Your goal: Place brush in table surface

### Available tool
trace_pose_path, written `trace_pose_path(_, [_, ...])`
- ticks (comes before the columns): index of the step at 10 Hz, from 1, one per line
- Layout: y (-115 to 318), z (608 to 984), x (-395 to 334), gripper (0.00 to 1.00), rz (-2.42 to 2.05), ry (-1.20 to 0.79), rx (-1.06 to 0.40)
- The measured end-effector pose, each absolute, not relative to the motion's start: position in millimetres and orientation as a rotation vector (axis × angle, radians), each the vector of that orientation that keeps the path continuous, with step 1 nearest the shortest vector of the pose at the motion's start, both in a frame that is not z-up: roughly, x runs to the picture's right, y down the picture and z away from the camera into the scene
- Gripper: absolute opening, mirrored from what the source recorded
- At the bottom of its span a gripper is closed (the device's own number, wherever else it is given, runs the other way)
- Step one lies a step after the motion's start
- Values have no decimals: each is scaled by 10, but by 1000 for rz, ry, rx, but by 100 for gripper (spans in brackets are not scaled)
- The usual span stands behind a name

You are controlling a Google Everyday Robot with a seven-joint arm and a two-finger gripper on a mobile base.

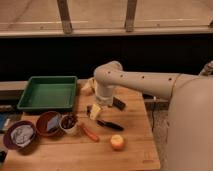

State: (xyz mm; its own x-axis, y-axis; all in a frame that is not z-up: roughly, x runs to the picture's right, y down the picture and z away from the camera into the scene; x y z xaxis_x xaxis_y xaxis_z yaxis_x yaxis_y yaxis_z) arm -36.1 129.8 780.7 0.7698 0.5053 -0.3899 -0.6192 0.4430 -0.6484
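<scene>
Wooden table surface [135, 150] holds brush [111, 125]; end effector [96, 111] near it, grip state unclear.

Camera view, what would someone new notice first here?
The big white arm reaches in from the right and bends down, its gripper low over the middle of the wooden table surface. Just in front, the black brush lies on the wood, with an apple nearer the front edge and a green tray back left.
</scene>
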Motion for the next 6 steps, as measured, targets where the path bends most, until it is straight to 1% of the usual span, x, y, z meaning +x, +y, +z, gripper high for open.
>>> trace_pose_path(2, [1382,7929,-471,80,678,152,-881])
trace_pose_path(6, [1588,8124,-396,80,696,188,-898])
